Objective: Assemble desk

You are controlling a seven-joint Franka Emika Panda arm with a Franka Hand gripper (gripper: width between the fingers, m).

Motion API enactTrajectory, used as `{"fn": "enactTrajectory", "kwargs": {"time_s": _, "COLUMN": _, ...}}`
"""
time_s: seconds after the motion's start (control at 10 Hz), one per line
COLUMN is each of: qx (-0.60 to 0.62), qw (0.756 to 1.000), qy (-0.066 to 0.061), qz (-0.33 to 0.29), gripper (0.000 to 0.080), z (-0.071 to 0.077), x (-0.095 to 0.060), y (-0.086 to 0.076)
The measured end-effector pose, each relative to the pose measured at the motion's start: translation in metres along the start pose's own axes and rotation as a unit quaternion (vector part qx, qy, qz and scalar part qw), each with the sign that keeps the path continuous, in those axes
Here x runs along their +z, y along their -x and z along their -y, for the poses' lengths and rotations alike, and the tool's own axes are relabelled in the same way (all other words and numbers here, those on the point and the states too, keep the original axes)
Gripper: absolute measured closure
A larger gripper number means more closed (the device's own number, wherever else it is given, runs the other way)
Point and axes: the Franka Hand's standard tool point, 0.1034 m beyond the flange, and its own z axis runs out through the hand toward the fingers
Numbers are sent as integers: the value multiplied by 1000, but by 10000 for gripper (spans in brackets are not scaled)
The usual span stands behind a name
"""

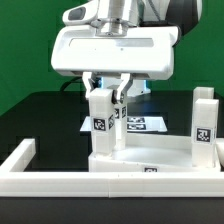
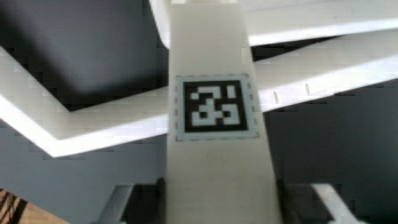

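Note:
My gripper is shut on the top of a white square-section desk leg, which it holds upright. The leg's lower end rests at the left end of the desk top, a white rimmed tray lying flat; whether it is seated there I cannot tell. A second leg stands upright at the tray's right end. In the wrist view the held leg fills the middle and shows its tag. It runs away from my gripper toward the tray rim. A finger shows on each side of it.
A long white bar with a side arm running back lies across the front of the black table. The marker board lies flat behind the tray. A green wall closes off the back.

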Motion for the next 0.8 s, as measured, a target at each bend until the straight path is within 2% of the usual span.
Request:
{"fn": "enactTrajectory", "kwargs": {"time_s": 0.7, "qx": -2, "qw": 1000, "qy": 0, "qz": -2, "gripper": 505, "z": 1, "x": 0, "y": 0}}
{"fn": "enactTrajectory", "kwargs": {"time_s": 0.8, "qx": -2, "qw": 1000, "qy": 0, "qz": -2, "gripper": 291, "z": 1, "x": 0, "y": 0}}
